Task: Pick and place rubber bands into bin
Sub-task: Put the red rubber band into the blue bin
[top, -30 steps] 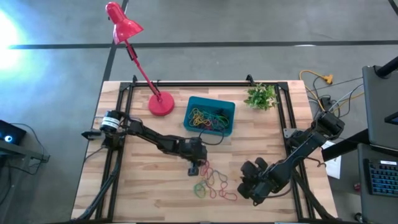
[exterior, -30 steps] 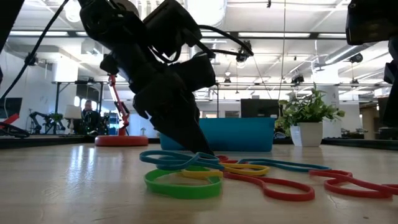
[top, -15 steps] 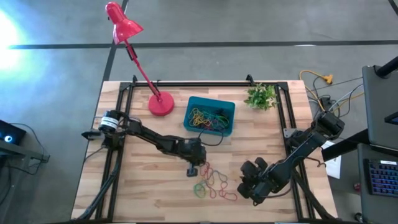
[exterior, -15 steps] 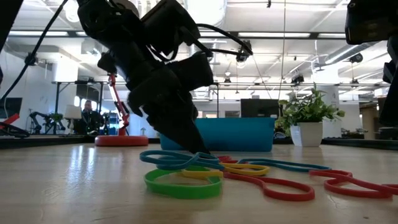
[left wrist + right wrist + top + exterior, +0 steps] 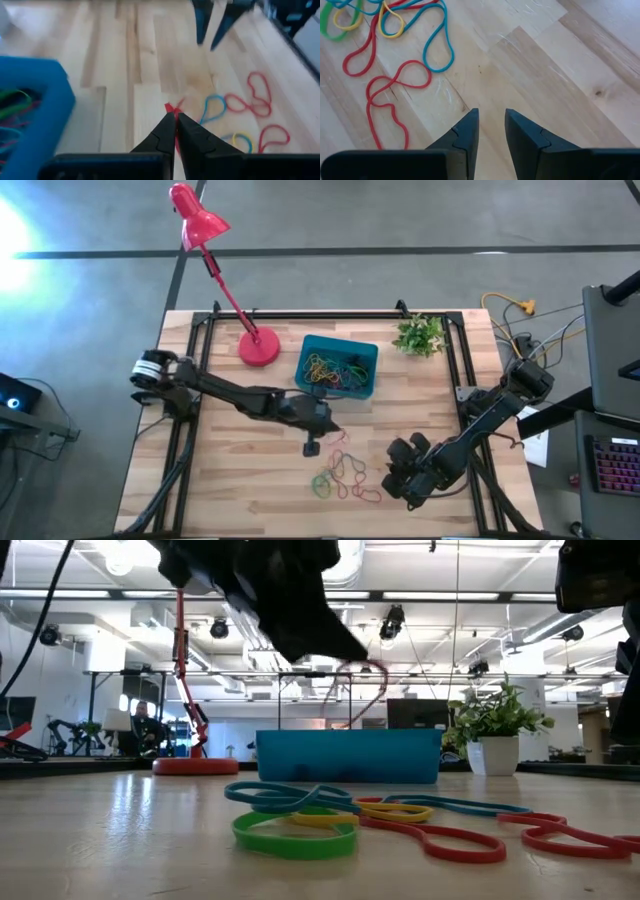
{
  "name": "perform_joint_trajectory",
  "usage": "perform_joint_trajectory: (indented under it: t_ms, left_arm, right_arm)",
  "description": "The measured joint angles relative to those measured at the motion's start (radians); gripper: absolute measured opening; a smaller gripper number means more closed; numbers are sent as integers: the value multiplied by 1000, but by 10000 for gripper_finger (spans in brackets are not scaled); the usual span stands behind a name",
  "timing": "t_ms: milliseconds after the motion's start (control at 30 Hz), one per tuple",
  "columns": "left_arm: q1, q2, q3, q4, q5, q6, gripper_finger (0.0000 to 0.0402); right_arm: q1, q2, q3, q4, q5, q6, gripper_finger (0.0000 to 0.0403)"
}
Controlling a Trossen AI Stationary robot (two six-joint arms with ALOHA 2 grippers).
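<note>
We see the left gripper pinched on a red rubber band — lifted above table, near the teal bin. Right gripper waits w/ fingers apart beside the rubber-band pile.

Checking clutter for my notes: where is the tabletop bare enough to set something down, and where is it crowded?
Bare wood lies at the near-left corner of the table and between the bin and the plant. Crowded: the loose rubber bands between the left end effector and the right end effector.
</note>
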Motion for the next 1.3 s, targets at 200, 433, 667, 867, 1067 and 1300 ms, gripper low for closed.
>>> perform_joint_trajectory:
  t_ms: [200,433,667,867,1067,1300]
  left_arm:
    - [3,-71,0,-2,-46,25,0]
    - [21,-144,1,8,-71,27,0]
    - [36,-196,1,41,-71,43,0]
    - [66,-206,2,61,-71,66,0]
    - [159,-182,1,61,-90,128,0]
    - [311,-136,-8,60,-75,151,0]
  right_arm:
    - [1,0,-1,0,19,0,84]
    - [0,0,-2,0,19,0,84]
    - [-4,0,-3,1,23,0,84]
    - [-6,0,-3,1,47,0,84]
    - [-6,0,-4,1,67,3,84]
    - [-10,0,-4,10,71,9,84]
